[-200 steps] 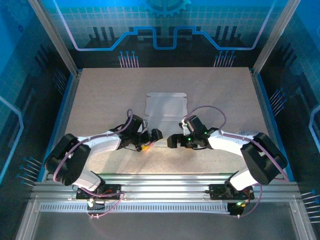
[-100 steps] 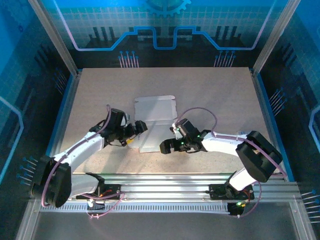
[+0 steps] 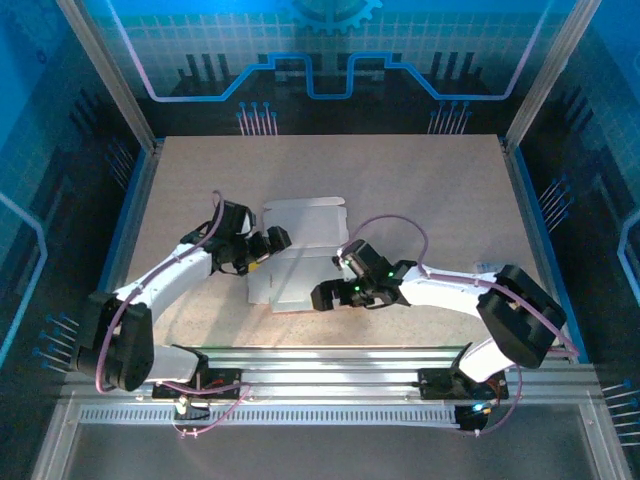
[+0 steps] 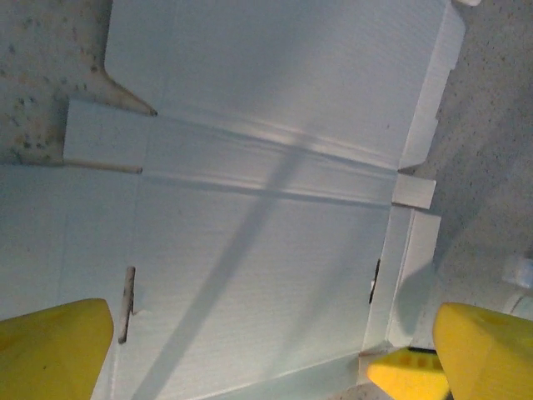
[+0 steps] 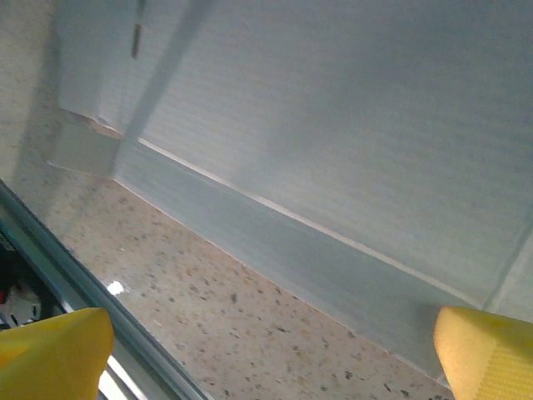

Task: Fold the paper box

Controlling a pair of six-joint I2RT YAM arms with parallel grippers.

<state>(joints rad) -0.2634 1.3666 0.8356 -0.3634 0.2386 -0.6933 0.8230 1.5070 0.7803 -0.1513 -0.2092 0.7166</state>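
The paper box (image 3: 300, 225) lies as a flat die-cut sheet, pale whitish side up, near the middle of the table. My left gripper (image 3: 276, 240) hovers over its left part. In the left wrist view the sheet (image 4: 266, 167) shows creases and side flaps, and the left gripper (image 4: 275, 354) is open with yellow fingertips (image 4: 50, 346) wide apart. My right gripper (image 3: 322, 296) sits at the sheet's near right edge. In the right wrist view the sheet (image 5: 350, 125) ends in a narrow flap along the near edge, and the right gripper (image 5: 271, 354) is open above bare tabletop.
The speckled table (image 3: 430, 190) stretches behind and to both sides of the sheet. A metal rail (image 5: 58, 250) runs along the near edge, close to the right gripper. Frame posts (image 3: 110, 70) stand at the back corners.
The sheet has slid left and toward the near edge, turning slightly. Both grippers moved left with it, the left arm swinging out and the right reaching further across.
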